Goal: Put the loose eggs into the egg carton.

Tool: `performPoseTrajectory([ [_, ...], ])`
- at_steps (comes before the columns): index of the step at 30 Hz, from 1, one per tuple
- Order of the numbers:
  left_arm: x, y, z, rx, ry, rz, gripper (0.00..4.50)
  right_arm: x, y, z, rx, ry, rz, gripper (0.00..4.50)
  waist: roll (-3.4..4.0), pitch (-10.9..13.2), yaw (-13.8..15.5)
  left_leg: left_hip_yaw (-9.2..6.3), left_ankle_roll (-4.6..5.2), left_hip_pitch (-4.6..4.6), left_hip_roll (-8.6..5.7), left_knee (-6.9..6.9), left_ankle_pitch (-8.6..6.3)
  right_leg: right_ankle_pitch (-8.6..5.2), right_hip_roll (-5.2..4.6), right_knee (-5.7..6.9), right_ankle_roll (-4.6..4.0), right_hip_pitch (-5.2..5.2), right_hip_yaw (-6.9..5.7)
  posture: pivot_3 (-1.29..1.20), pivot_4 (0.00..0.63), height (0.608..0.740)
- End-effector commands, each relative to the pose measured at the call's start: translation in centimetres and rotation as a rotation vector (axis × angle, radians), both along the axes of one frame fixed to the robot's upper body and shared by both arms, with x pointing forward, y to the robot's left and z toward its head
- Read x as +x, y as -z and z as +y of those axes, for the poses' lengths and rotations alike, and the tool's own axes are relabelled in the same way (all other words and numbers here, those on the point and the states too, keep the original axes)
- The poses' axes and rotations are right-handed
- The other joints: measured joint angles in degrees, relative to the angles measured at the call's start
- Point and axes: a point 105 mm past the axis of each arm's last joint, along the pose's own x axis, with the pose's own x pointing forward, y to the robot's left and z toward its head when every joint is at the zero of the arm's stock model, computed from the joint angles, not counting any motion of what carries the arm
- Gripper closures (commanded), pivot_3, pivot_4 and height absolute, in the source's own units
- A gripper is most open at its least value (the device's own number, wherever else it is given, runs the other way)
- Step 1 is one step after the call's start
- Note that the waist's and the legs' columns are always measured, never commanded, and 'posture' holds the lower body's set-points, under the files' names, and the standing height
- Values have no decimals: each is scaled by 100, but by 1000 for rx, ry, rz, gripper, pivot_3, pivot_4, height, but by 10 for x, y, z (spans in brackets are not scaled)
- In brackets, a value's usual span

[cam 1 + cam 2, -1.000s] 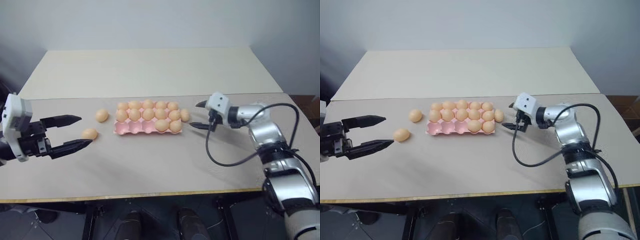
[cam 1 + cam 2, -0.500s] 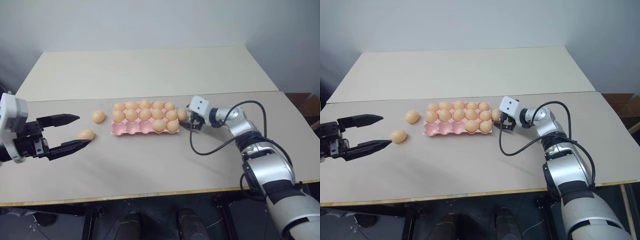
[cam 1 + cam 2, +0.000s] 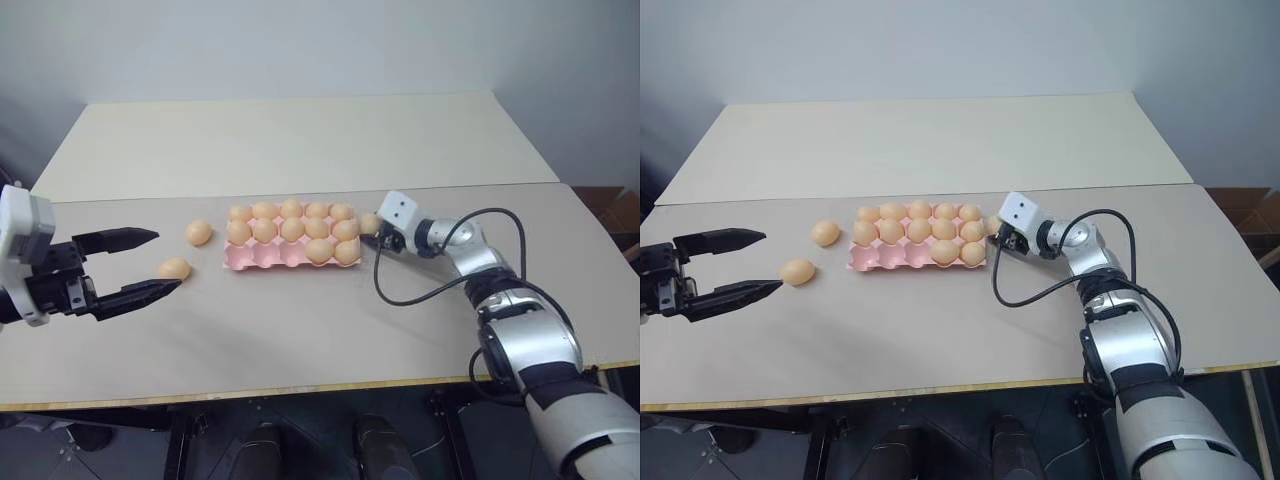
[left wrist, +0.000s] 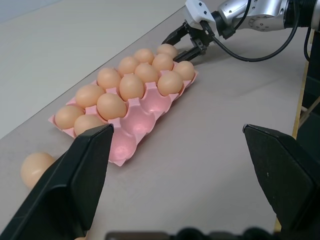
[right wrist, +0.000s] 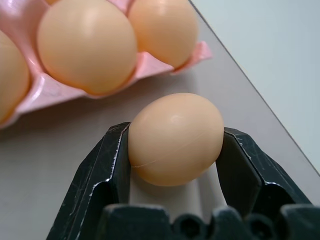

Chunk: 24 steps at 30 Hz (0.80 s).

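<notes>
On the left, the left gripper (image 3: 150, 265) hovers over the table (image 3: 300, 330) with its two black fingers spread wide, holding nothing. Just off its lower fingertip lies one loose egg (image 3: 174, 268); a second loose egg (image 3: 199, 233) lies a little farther back, near the left end of the egg carton (image 3: 268, 258). The pink carton sits mid-table and holds twelve eggs: five in the far row, five in the middle row and two at the right end of the near row, leaving three near cups bare. At the carton's right end, the right gripper (image 5: 175, 150) has its fingers clamped on both sides of a third loose egg (image 5: 175, 137), just beside the carton's corner, low against the table.
</notes>
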Motion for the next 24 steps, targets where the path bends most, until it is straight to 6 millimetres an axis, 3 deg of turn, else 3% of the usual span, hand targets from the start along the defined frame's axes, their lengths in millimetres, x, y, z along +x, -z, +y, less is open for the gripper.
performPoseTrajectory([
  [1, 2, -7, 0, 18, 2, -32, 0, 2, -38, -12, 22, 23, -108, 2103, 0, 0, 9, 0, 0, 0, -1, 0, 0, 0, -1, 0, 0, 0, 0, 0, 150, 740],
  [6, 4, -9, -5, -29, 30, -29, 0, -12, -81, 21, 81, -78, -201, 2103, 1, 0, -58, 1, 1, 4, 7, -1, 0, 0, 9, 3, 0, -1, 5, 0, 150, 740],
  [10, 6, -8, -8, -31, 35, -30, 0, -30, -93, 62, 102, -177, -215, 2103, 1, 0, -100, 0, 1, 3, 8, -2, 0, 0, 10, 6, 0, -4, 6, 0, 150, 740],
  [14, 2, -7, -8, -48, 28, -26, 0, -59, -87, 115, 125, -335, -177, 2103, 1, 0, -81, -3, 1, -1, 6, -1, 0, 0, 7, 6, 0, -5, 5, 0, 150, 740],
  [16, -1, -5, -6, -48, 18, -21, 0, -66, -77, 131, 123, -359, -144, 2103, 1, 0, -80, -3, 1, 0, 6, -1, 0, 0, 7, 8, 0, -7, 5, 0, 150, 740],
  [19, -4, -2, -5, -45, 4, -15, 0, -69, -56, 147, 93, -356, -97, 2103, 1, 0, -63, -3, 0, -3, 5, -1, 0, 0, 6, 11, 0, -14, 6, 0, 150, 740],
  [23, -7, -1, -4, -42, -9, -16, 0, -68, -43, 158, 86, -330, -62, 2103, 1, 1, -2, -3, 0, -2, 2, 0, 0, 0, 4, 10, 0, -15, 6, 0, 150, 740],
  [24, -8, -1, -4, -42, -12, -16, 0, -68, -41, 158, 80, -327, -61, 1802, 1, 1, 5, -3, 0, -3, 2, 0, 0, 0, 3, 10, 0, -16, 6, 0, 150, 740],
])
